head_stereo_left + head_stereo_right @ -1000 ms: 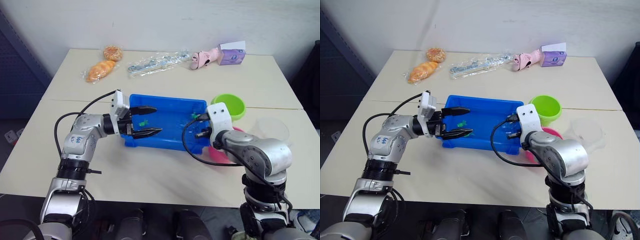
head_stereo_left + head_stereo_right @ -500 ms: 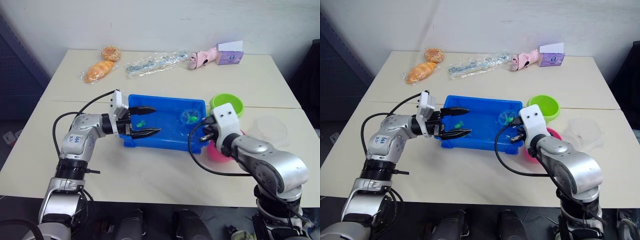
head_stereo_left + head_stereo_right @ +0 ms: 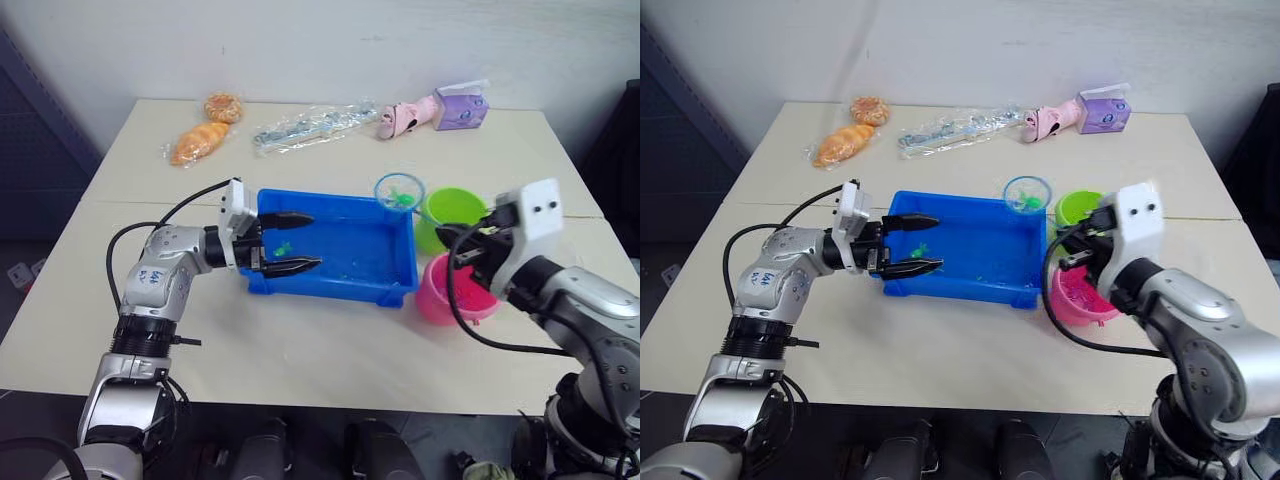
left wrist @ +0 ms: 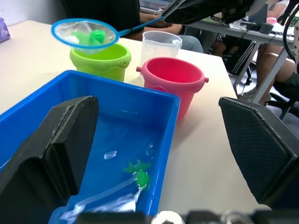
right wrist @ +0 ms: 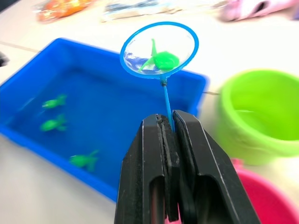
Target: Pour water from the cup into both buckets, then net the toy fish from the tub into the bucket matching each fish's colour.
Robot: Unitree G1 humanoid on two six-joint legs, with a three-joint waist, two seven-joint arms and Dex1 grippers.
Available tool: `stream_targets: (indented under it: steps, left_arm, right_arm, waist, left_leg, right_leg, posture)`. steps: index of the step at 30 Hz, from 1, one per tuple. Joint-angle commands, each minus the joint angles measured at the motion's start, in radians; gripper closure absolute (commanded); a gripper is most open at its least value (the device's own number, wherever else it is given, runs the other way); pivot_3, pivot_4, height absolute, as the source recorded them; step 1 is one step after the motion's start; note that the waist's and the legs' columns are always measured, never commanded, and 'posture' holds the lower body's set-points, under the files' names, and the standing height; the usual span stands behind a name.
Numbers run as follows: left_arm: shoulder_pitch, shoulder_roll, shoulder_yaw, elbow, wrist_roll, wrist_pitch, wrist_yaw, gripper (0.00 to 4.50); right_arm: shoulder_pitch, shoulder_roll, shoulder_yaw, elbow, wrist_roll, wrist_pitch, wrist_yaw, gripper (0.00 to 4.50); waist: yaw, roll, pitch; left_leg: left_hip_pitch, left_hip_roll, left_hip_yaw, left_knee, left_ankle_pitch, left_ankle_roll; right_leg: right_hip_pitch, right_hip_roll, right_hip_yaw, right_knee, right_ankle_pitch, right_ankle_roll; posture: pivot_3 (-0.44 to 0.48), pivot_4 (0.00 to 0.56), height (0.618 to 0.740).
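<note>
The right gripper (image 5: 170, 123) is clenched on the thin handle of the net (image 5: 159, 50), holding the blue hoop raised above the far right corner of the tub (image 3: 395, 262), just left of the green bucket (image 3: 462, 208). A green fish (image 5: 163, 60) lies in the mesh — its tail pointing up toward the hoop's rim. The left gripper (image 3: 292, 242) sits at the tub's left end with its two black fingers spread apart, one over the water and one along the near rim, grasping nothing. Inside the tub, three more green fish (image 5: 55, 124) rest in the shallow water, all toward the left half near the left gripper. The pink bucket (image 3: 450, 290) stands on the table just right of the tub's near right corner, touching or almost touching it, and the green bucket stands just beyond it, farther from the robot. The clear cup (image 4: 161, 47) stands upright behind the two buckets, to their right in the scene. On the far part of the table (image 3: 300, 350) lie two wrapped pastries (image 3: 200, 140), a clear plastic packet (image 3: 315, 125), a pink soft toy (image 3: 405, 115) and a small purple box (image 3: 462, 105) — all well apart from the tub.
</note>
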Motion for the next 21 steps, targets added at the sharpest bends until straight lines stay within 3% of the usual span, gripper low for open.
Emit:
stream_targets:
  steps: [1, 6, 16, 21]
  left_arm:
    - [-0.033, -0.022, 0.026, -0.032, -0.03, -0.001, 0.028, 0.05]
    - [-0.039, -0.058, 0.025, -0.056, -0.033, 0.008, 0.079, 0.05]
    - [-0.014, -0.066, 0.019, -0.09, -0.042, 0.023, 0.104, 0.05]
    - [-0.002, -0.069, 0.016, -0.104, -0.04, 0.019, 0.107, 0.05]
  right_arm:
    - [0.032, -0.063, -0.032, 0.004, -0.03, -0.031, -0.006, 4.5]
    - [0.138, -0.258, 0.111, 0.089, -0.15, -0.241, -0.01, 4.5]
    - [0.192, -0.401, 0.276, 0.25, -0.33, -0.532, -0.009, 4.5]
    - [0.262, -0.524, 0.39, 0.35, -0.53, -0.809, -0.006, 4.5]
  waist:
    - [0.0, 0.0, 0.0]
    - [0.002, 0.0, 0.0]
    - [0.003, 0.0, 0.0]
    - [0.006, 0.0, 0.0]
  left_leg:
    - [0.0, 0.0, 0.0, 0.0, 0.0, 0.0]
    - [0.0, -0.001, 0.0, 0.0, 0.0, 0.0]
    - [0.002, 0.0, 0.001, 0.001, 0.001, -0.002]
    - [0.002, 0.0, 0.001, 0.001, 0.001, -0.001]
  right_leg:
    - [0.0, 0.0, 0.0, 0.0, 0.0, 0.0]
    - [0.001, 0.0, 0.0, 0.0, 0.0, 0.0]
    - [0.002, 0.001, 0.0, 0.0, 0.0, 0.0]
    - [0.002, 0.001, 0.0, 0.0, 0.0, 0.0]
  posture:
    - [0.0, 0.15, 0.74]
    - [0.0, 0.15, 0.74]
    - [0.0, 0.15, 0.74]
    - [0.0, 0.15, 0.74]
